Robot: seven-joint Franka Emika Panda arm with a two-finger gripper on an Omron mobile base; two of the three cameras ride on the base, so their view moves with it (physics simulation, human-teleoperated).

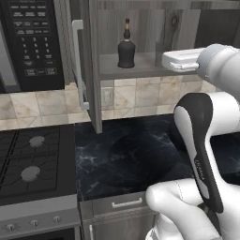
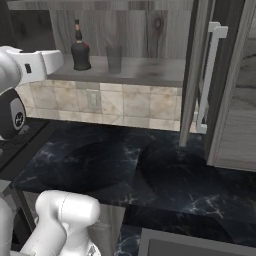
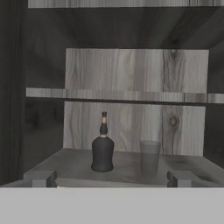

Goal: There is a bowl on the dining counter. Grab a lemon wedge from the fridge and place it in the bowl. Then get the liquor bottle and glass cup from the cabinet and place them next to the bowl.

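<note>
My pincer [image 3: 112, 178] is released, jaws wide. The liquor bottle [image 3: 102, 151] stands ahead, slightly left, in the cabinet [image 3: 131, 74]; the glass cup [image 3: 149, 156] is close right. I'd centre on the bottle's body, avoiding the cup.

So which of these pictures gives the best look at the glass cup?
The hand view: the glass cup stands unobstructed on the cabinet shelf, right of the liquor bottle. The right base view shows it smaller and fainter; in the left base view the arm covers part of it.
</note>
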